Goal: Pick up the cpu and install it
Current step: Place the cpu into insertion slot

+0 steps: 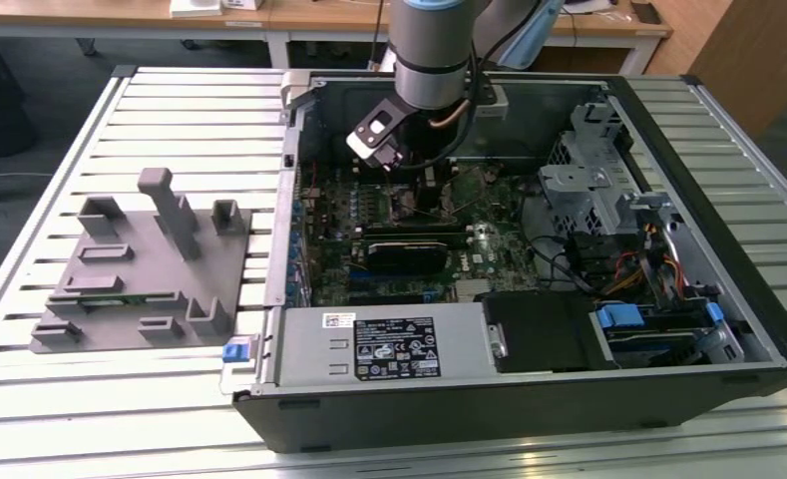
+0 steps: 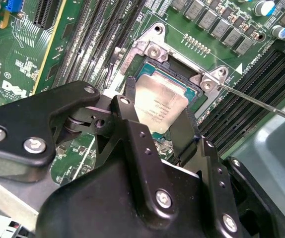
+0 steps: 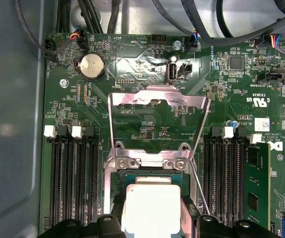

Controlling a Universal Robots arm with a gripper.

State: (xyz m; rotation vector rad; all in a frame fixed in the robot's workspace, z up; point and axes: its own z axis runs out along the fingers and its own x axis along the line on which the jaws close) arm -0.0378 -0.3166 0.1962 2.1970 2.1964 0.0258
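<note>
gripper: closed in on two opposite edges of the cpu, holding it | cpu: flat at the open socket on the green board, seated or just above, hard to tell | place: inside the computer case, to the exterior view's right of the grey fixture on the counter

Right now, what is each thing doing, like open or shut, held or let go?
cpu: gripped on two sides; seated or not, cannot tell.
gripper: shut on the cpu.
socket cover: flipped up, open.
socket lever: unlatched, swung out.
computer case: lying on its side, open on top.
</note>
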